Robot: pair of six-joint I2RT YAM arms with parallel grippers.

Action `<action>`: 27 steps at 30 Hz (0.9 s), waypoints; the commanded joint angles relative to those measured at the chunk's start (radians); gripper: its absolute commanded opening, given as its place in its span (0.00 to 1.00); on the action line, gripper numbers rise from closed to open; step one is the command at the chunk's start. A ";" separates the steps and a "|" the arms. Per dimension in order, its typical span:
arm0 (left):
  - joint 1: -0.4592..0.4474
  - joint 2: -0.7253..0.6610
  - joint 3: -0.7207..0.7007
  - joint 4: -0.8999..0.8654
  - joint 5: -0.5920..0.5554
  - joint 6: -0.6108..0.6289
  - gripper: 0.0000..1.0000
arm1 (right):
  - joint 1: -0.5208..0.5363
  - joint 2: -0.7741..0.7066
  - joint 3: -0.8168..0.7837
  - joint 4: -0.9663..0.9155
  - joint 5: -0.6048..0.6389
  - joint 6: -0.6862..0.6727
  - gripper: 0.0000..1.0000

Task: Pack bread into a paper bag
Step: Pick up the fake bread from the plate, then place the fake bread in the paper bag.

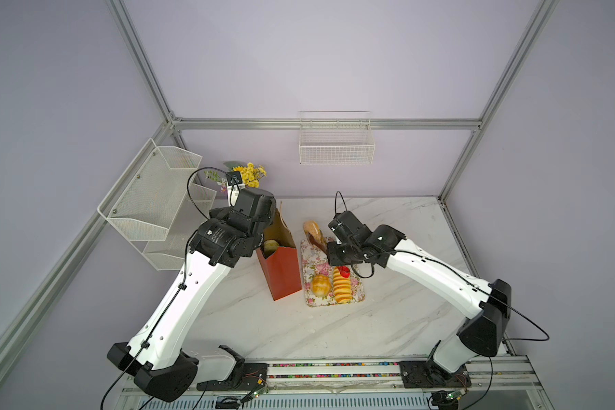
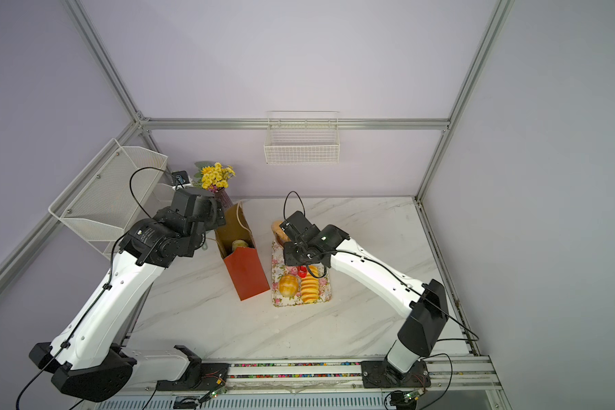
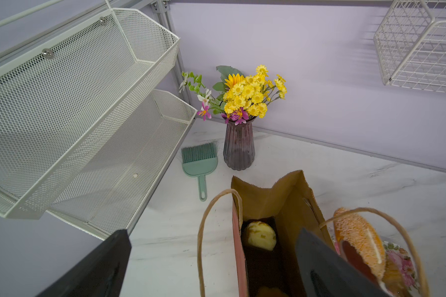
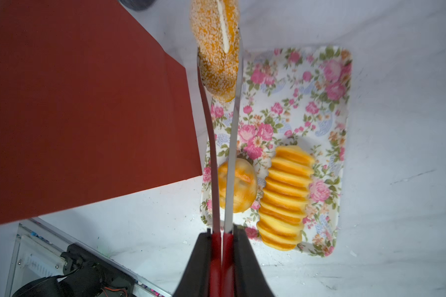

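Right gripper [image 4: 222,232]: pressed together on the red handles of the tongs [image 4: 232,144]; its black fingers touch only the handles.
Tongs: the two metal arms run straight out from the fingers and close on the speckled bun [image 4: 214,46] at their far tips.
Speckled bun: pinched on both sides between the tong tips, out ahead of the right gripper at the full reach of the tongs (no finger touches it). In a top view it [image 1: 313,229] hangs at the far end of the tray [image 1: 309,255], partly past the rim, just beside the mouth of the bag [image 1: 281,273].
Bag: upright on the table [image 1: 370,319], touching or nearly touching the tray's left edge, with its mouth open.
Pale bun [image 3: 260,235]: already deep in the bag, on its dark bottom.
Left gripper [image 3: 213,239]: fingers spread wide above the bag's mouth, one outside the bag's left wall and the other over its right wall; I cannot tell whether either touches the paper.
Round bun [image 4: 242,190]: on the tray's near half, under the tong arms and apart from them.
Ribbed loaf [image 4: 286,195]: on the tray, just beside the round bun on the side away from the bag.
Vase [image 3: 238,146]: behind the bag near the back wall, with a green brush [image 3: 200,162] beside it.
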 commanded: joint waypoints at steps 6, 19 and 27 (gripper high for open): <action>-0.005 -0.012 0.049 0.053 -0.082 0.034 1.00 | 0.001 -0.139 0.227 0.063 -0.071 -0.153 0.07; -0.005 -0.066 0.042 0.054 -0.157 0.044 1.00 | 0.009 -0.124 0.264 0.118 -0.398 -0.088 0.11; -0.005 -0.065 0.069 0.055 -0.175 0.055 1.00 | 0.016 -0.118 0.173 0.150 -0.509 -0.034 0.12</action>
